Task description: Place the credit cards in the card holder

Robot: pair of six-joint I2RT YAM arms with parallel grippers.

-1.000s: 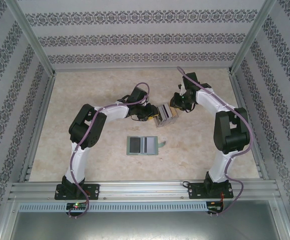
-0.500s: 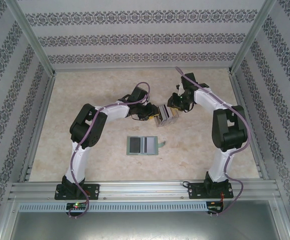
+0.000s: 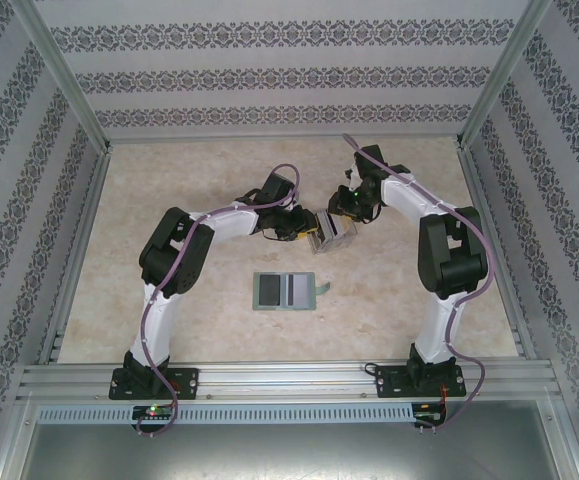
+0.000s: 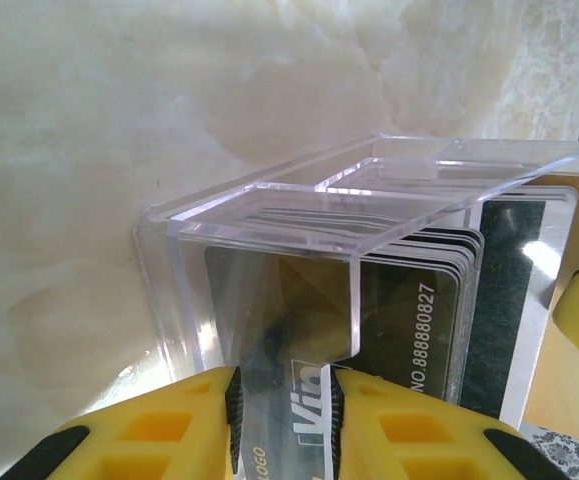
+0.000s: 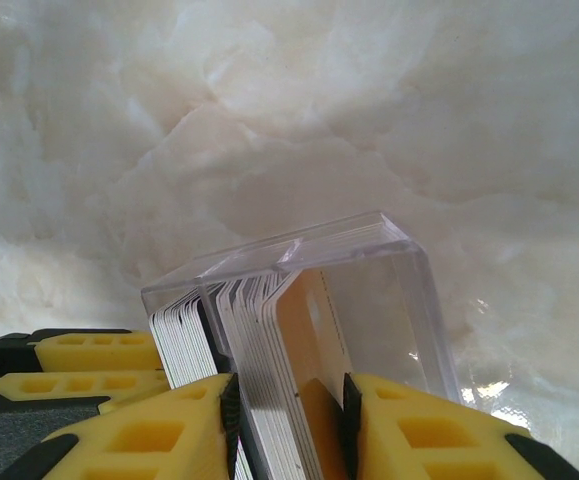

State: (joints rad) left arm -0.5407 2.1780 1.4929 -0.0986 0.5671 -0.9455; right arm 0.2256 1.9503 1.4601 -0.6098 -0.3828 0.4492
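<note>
The card holder [image 3: 284, 291], a sage-green wallet, lies open and flat on the table, apart from both arms. Behind it stands a clear plastic box [image 3: 331, 232] [image 4: 269, 200] [image 5: 369, 270] packed with credit cards [image 4: 409, 300] [image 5: 259, 330]. My left gripper [image 3: 307, 226] [image 4: 284, 420] is part open at the box's left side, its pads apart around a dark card. From the right, my right gripper [image 3: 344, 207] [image 5: 289, 420] is open. Its jaws straddle the ends of several loosely fanned cards, a tan card [image 5: 319, 330] being the nearest to the right pad.
Aluminium rails [image 3: 289, 375] run along the near edge and up both sides. Patterned walls [image 3: 269, 80] close the table in. The marbled tabletop [image 3: 169, 190] has free room to the left and right of the wallet.
My right gripper has moved left onto the box's card ends and its jaws have widened. The left gripper and the box have barely moved, and the wallet has stayed put.
</note>
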